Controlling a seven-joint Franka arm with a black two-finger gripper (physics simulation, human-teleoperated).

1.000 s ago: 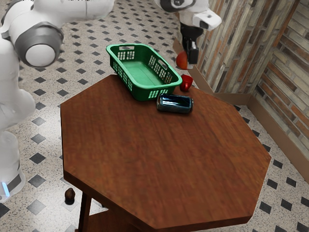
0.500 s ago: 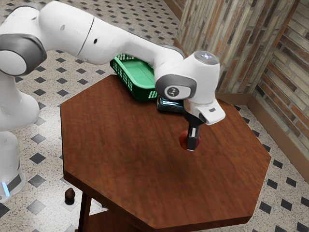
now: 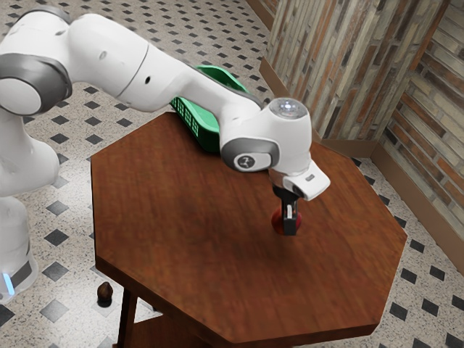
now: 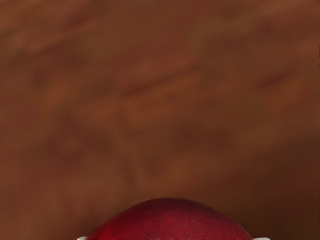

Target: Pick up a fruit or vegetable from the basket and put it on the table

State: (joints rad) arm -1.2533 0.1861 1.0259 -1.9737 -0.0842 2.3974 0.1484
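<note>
1. Lower in the exterior view than half a second earlier, and with the hand's upper part shifted toward that view's left, the gripper [image 3: 289, 230] had carried the red fruit [image 3: 276, 222] slightly nearer the table's front edge. A second before, both had been up past the far end, beside the basket [image 3: 194, 127].

2. Both fingers pressed on the fruit from opposite sides, so the gripper had a firm hold of it. In the wrist view, the fruit's rounded red top rose between two pale fingertips [image 4: 262, 239].

3. Below the hand was the wooden table [image 3: 181, 239], and the fruit was over its bare top, toward the exterior view's right from the middle. Whether its underside touched the wood, I could not tell.

4. Pointing down, the gripper hung from the white arm [image 3: 109, 58], which reached across from the exterior view's upper left.

5. At the table's far end, the green basket had stayed put, well apart from the fruit. Part of it was hidden behind the arm, though more of its far rim showed than half a second earlier.

6. On the speckled floor [image 3: 43, 217], a small brown object [image 3: 105, 293] lay near the table's leg [image 3: 128, 315].
</note>
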